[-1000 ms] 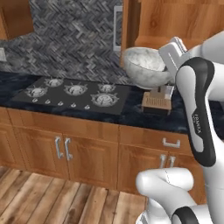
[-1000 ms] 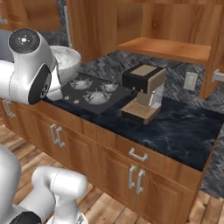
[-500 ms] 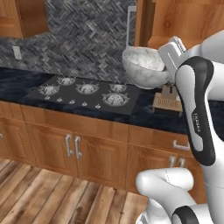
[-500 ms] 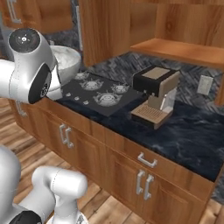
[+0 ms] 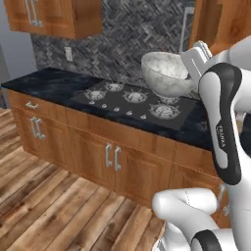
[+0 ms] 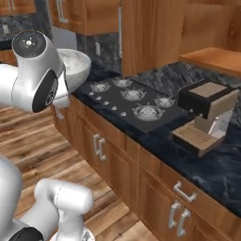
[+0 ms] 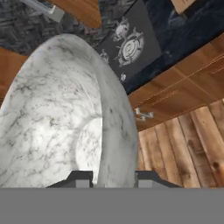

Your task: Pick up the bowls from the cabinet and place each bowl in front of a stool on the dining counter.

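Above the gas hob [image 5: 132, 100] we carried the white-grey marbled bowl [image 5: 165, 73], our gripper [image 7: 113, 178] clamped on its rim, one fingertip either side of the wall. We judged it best kept level and high while transporting it towards the dining counter.

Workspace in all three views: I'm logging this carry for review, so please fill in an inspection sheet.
Surface: black stone counter with a gas hob set in it.
Job's things: marbled bowl held off the counter, above the hob's edge.
Clutter: coffee machine on the counter.
End effector: end effector shut on the bowl's rim, one finger inside, one outside.
Cables: nothing seen.
Surroundings: wood drawer cabinets, wood floor, herringbone backsplash.
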Controlling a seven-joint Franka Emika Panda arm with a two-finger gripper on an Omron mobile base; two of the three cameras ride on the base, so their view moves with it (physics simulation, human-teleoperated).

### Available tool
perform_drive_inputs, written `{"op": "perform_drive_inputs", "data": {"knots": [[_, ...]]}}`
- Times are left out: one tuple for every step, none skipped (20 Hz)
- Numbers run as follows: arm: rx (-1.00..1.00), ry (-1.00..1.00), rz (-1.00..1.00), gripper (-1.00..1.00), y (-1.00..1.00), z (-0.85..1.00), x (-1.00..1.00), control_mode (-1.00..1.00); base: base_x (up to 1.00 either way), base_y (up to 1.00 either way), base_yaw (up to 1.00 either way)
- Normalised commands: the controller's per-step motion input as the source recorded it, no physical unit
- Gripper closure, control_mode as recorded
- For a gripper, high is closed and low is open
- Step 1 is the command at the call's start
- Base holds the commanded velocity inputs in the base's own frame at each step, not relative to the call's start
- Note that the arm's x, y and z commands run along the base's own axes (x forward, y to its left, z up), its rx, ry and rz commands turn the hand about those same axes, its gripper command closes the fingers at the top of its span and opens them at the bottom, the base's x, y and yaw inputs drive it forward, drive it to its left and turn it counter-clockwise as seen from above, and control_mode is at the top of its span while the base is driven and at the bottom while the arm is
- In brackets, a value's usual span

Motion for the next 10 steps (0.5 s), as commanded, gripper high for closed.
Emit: {"op": "perform_drive_inputs", "data": {"knots": [[0.00,0.00,0.00,1.00,0.00,0.00,0.00,1.00,0.00,0.32,0.98],[0.00,0.00,0.00,1.00,0.00,0.00,0.00,1.00,0.00,0.31,0.98],[0.00,0.00,0.00,1.00,0.00,0.00,0.00,1.00,0.00,0.31,0.97],[0.00,0.00,0.00,1.00,0.00,0.00,0.00,1.00,0.00,0.31,0.97],[0.00,0.00,0.00,1.00,0.00,0.00,0.00,1.00,0.00,0.31,0.97],[0.00,0.00,0.00,1.00,0.00,0.00,0.00,1.00,0.00,0.30,0.97],[0.00,0.00,0.00,1.00,0.00,0.00,0.00,1.00,0.00,0.31,0.96],[0.00,0.00,0.00,1.00,0.00,0.00,0.00,1.00,0.00,0.34,0.93],[0.00,0.00,0.00,1.00,0.00,0.00,0.00,1.00,0.11,0.32,0.88],[0.00,0.00,0.00,1.00,0.00,0.00,0.00,1.00,0.61,0.29,0.75]]}}
